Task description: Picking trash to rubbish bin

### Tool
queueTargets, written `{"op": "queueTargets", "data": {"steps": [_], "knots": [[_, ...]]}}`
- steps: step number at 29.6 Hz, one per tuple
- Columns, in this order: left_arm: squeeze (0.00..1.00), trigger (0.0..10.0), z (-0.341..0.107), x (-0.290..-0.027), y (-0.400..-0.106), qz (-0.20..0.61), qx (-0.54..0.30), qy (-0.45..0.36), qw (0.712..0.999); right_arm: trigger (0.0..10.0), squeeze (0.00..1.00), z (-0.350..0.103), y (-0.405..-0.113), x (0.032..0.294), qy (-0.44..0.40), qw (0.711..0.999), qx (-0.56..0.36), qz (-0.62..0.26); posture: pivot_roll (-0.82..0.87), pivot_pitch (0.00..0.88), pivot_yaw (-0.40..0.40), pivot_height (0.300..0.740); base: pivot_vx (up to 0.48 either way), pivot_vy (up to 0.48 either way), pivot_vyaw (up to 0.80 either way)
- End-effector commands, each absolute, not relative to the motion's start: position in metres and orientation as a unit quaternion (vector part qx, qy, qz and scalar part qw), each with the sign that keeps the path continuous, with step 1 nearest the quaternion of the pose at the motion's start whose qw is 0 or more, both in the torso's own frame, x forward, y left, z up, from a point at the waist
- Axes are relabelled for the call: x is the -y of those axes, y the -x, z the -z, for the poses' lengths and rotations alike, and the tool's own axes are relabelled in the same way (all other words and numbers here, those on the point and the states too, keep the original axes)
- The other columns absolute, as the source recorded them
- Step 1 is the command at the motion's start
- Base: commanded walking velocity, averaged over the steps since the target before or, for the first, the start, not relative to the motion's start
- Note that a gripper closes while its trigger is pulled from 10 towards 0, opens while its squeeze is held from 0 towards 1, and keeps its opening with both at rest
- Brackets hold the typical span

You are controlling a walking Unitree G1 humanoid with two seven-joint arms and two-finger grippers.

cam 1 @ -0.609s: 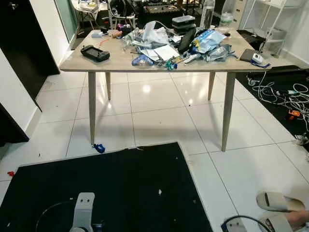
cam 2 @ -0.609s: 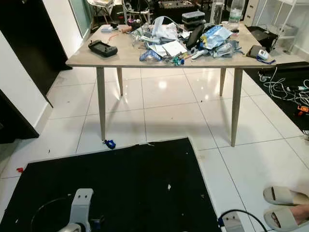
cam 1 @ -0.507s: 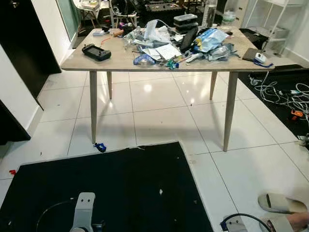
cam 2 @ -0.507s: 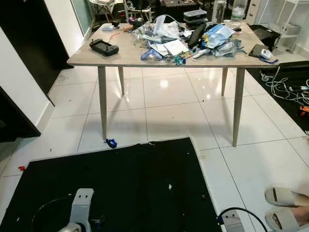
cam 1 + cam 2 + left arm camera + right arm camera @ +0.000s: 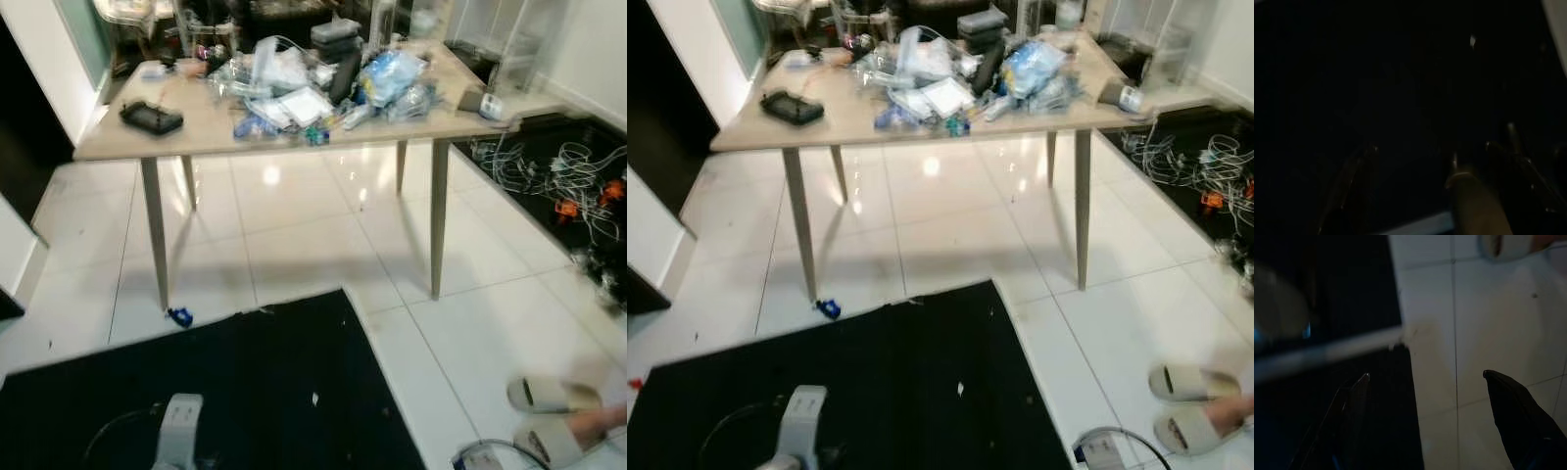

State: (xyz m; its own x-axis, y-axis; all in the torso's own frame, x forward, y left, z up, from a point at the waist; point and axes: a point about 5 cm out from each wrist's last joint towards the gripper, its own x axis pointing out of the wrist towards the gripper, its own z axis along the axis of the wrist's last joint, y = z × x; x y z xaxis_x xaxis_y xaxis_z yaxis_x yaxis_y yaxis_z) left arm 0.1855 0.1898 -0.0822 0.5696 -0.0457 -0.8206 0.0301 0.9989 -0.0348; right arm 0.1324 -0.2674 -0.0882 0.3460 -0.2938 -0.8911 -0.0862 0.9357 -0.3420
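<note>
The right gripper point(image 5: 1425, 382) hangs low with its two black fingers spread apart and nothing between them, over the edge where the black mat point(image 5: 245, 392) meets the white tiled floor point(image 5: 323, 235). The left gripper point(image 5: 1435, 156) hangs over the mat in deep shade; its fingers look apart and empty, though the picture is very dark. In the head views both arms sit at the bottom edge of the frame.

Further out, a small blue scrap point(image 5: 179, 316) lies on the floor at centre left, just beside the mat's far edge and the foot of the near left table leg. The wooden table point(image 5: 118, 142) fills the upper half of the frame, and a heap of wrappers and plastic litter point(image 5: 323, 83) is piled on its middle, with a black handheld device point(image 5: 151, 117) apart at upper left. A person's foot in pale slippers point(image 5: 554, 416) rests at lower right; cables point(image 5: 549, 166) lie at upper right.

The views are blurred, so the robot seems to be walking: this looks like the approach step, nothing picked yet. No rubbish bin can be made out. Next it must close on the table or the scrap, stop, and raise an arm to grasp.
</note>
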Motion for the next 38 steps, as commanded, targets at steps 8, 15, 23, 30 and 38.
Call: {"op": "queueTargets", "data": {"steps": [8, 15, 23, 30, 38], "knots": [[0.00, 10.0, 0.088, -0.194, -0.172, 0.017, -0.485, 0.006, 0.874, 10.0, 0.00, 0.092, -0.130, 0.260, 0.162, 0.803, -0.572, 0.054, -0.07, 0.043, 0.068, 0.740, 0.292, 0.000, -0.29], [0.00, 10.0, 0.084, -0.200, -0.179, -0.015, -0.467, 0.033, 0.884, 10.0, 0.00, 0.091, -0.129, 0.261, 0.164, 0.801, -0.573, 0.052, -0.07, 0.045, 0.064, 0.740, 0.298, 0.000, 0.00], [0.00, 10.0, 0.038, -0.234, -0.242, -0.101, -0.321, 0.132, 0.932, 10.0, 0.00, 0.092, -0.128, 0.261, 0.166, 0.800, -0.575, 0.050, -0.06, 0.058, 0.059, 0.740, 0.302, 0.000, 0.00], [0.00, 10.0, -0.015, -0.250, -0.293, -0.105, -0.171, 0.236, 0.951, 10.0, 0.00, 0.092, -0.128, 0.261, 0.171, 0.797, -0.577, 0.046, -0.06, 0.058, 0.059, 0.740, 0.324, 0.000, 0.00], [0.00, 10.0, -0.090, -0.224, -0.347, 0.045, 0.001, 0.286, 0.957, 10.0, 0.00, 0.092, -0.127, 0.261, 0.173, 0.796, -0.579, 0.044, -0.05, 0.067, 0.055, 0.740, 0.343, 0.000, 0.00]]}}
